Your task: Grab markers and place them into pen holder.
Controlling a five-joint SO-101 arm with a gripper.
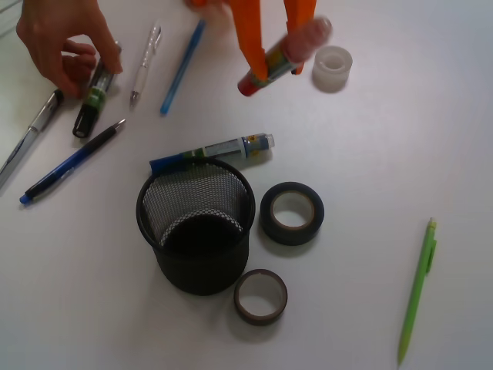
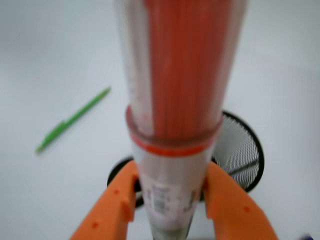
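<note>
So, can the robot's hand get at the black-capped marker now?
Probably not. The hand is already shut on the red-capped marker, and a person's hand rests on the black-capped marker at the far side of the table, covering its upper end.

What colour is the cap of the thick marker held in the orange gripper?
Red: the marker's solid cap shows red at its lower-left end in the front view.
</note>
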